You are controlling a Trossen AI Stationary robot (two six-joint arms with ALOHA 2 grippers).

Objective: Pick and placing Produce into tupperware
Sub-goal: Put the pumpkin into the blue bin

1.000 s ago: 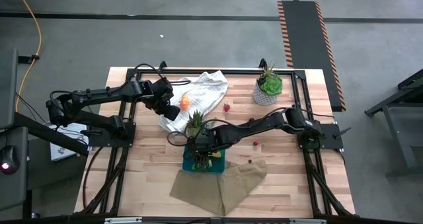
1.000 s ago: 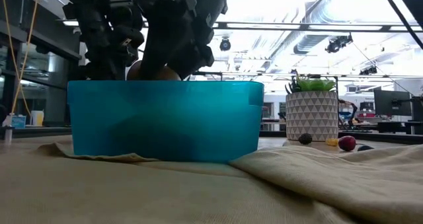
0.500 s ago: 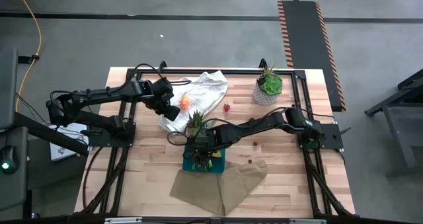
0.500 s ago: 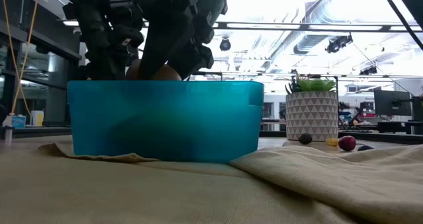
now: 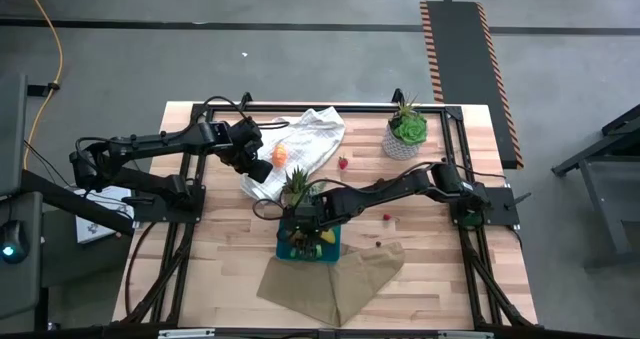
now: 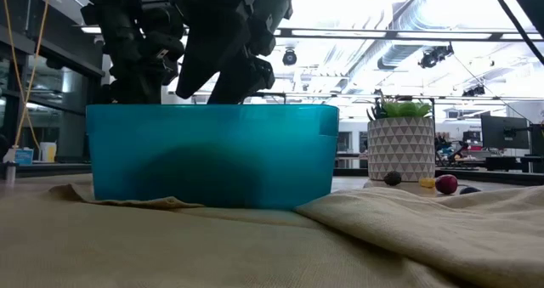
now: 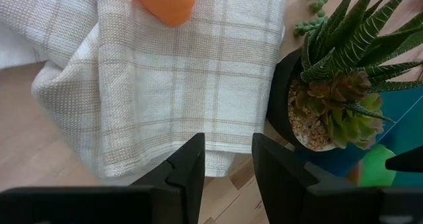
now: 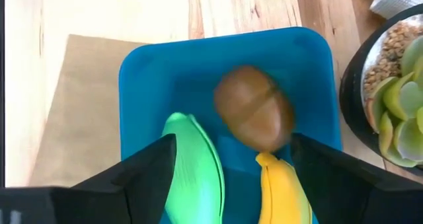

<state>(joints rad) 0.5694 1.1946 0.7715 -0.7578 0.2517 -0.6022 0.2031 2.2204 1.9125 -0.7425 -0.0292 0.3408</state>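
The teal tupperware (image 8: 225,72) stands on a tan cloth (image 5: 335,279) near the table's front middle. Inside it lie a green pepper (image 8: 195,168) and a yellow banana (image 8: 284,191). A brown kiwi (image 8: 254,113) shows blurred between them. My right gripper (image 8: 232,141) hangs open just above the tupperware (image 6: 212,156), its fingers on either side of the kiwi and apart from it. My left gripper (image 7: 228,151) is part open and empty over the white towel (image 7: 165,85) at the far left. An orange piece (image 5: 280,154) rests on that towel.
A spiky plant in a dark pot (image 5: 296,187) stands right at the tupperware's far side, under my right arm. A second plant in a white pot (image 5: 404,131) is at the far right. Small red berries (image 5: 343,162) (image 5: 387,217) lie on the bare wood.
My right gripper has opened above the tupperware and let go of the kiwi. The kiwi, held above the rim before, has dropped from between the fingers into the tupperware. Neither arm has travelled.
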